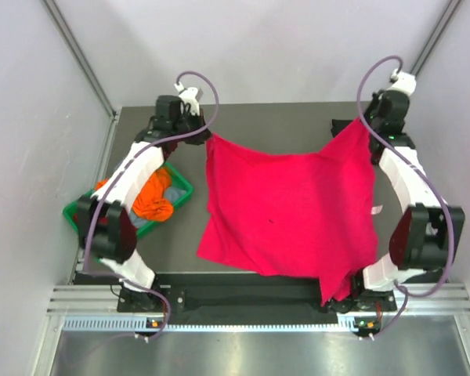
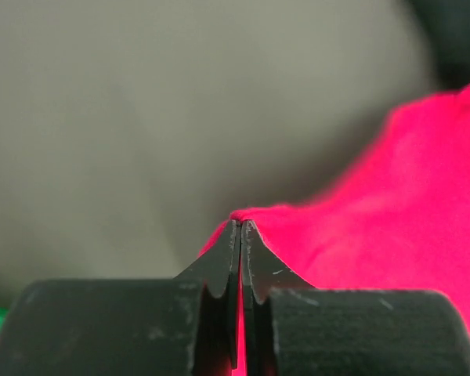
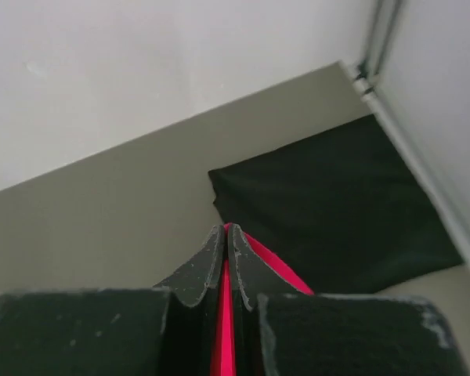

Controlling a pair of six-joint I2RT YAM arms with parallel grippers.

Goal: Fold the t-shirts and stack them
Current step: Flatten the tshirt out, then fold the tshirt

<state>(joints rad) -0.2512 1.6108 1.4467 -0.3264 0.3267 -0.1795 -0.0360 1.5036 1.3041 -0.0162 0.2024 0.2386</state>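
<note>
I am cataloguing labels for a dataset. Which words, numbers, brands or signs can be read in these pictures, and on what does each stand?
No text can be read in any view.
White tag at the right edge of the pink shirt: too small to read.
Left gripper, right gripper, green tray: no writing visible.

Left arm (image 1: 133, 176): elbow bent by the near left edge, forearm reaching far.
Left gripper (image 2: 241, 225): jaws pinched tight on a corner of the pink-red t-shirt (image 1: 290, 207).
Right arm (image 1: 403, 176): mirrored, forearm reaching to the far right.
Right gripper (image 3: 225, 229): jaws pinched on another corner.
</note>
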